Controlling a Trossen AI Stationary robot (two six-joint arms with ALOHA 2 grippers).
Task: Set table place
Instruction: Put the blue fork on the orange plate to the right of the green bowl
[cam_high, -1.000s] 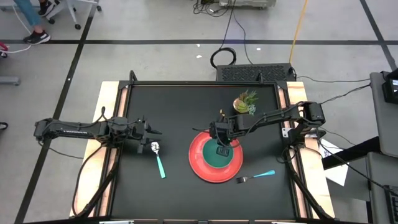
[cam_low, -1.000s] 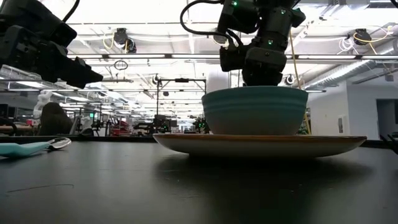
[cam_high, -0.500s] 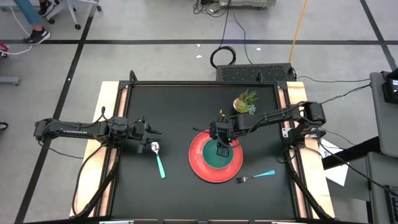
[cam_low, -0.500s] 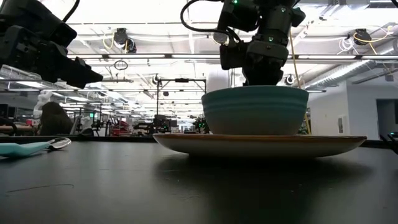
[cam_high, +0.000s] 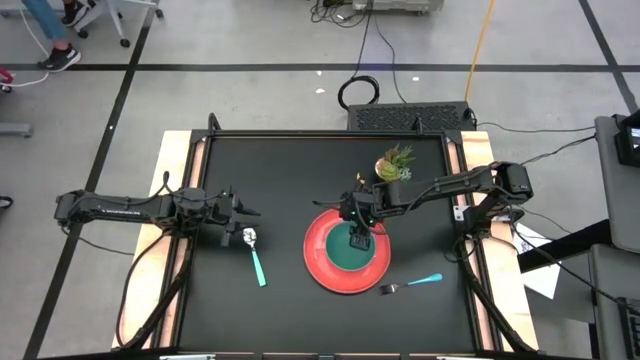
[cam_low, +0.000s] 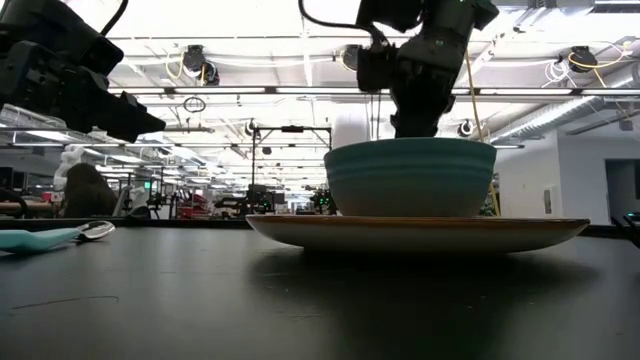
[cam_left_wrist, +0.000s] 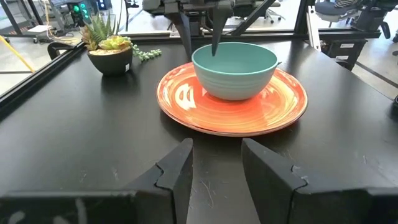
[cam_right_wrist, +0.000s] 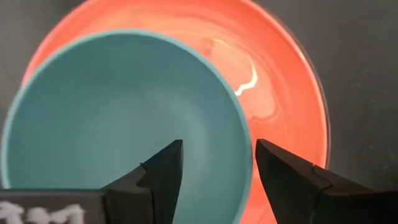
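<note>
A teal bowl (cam_high: 352, 250) stands in the middle of a round red plate (cam_high: 322, 268) on the black table (cam_high: 280, 170); both show in the left wrist view, the bowl (cam_left_wrist: 234, 68) on the plate (cam_left_wrist: 273, 106). My right gripper (cam_right_wrist: 217, 165) is open just above the bowl's far-right rim, one finger over the hollow and one outside it, touching nothing. A teal-handled spoon (cam_high: 255, 258) lies left of the plate, a teal-handled fork (cam_high: 410, 284) to its near right. My left gripper (cam_left_wrist: 216, 155) is open and empty, just beyond the spoon's bowl end.
A small potted green plant (cam_high: 394, 165) stands on the table beyond the plate, close to my right arm. Light wooden strips (cam_high: 178, 200) run along the table's left and right sides. The black tabletop is bare between the spoon and the plate.
My right gripper has gone up a little from the bowl, whose rim now shows clear below its body in the low view. The bowl and the plate have stayed where they were.
</note>
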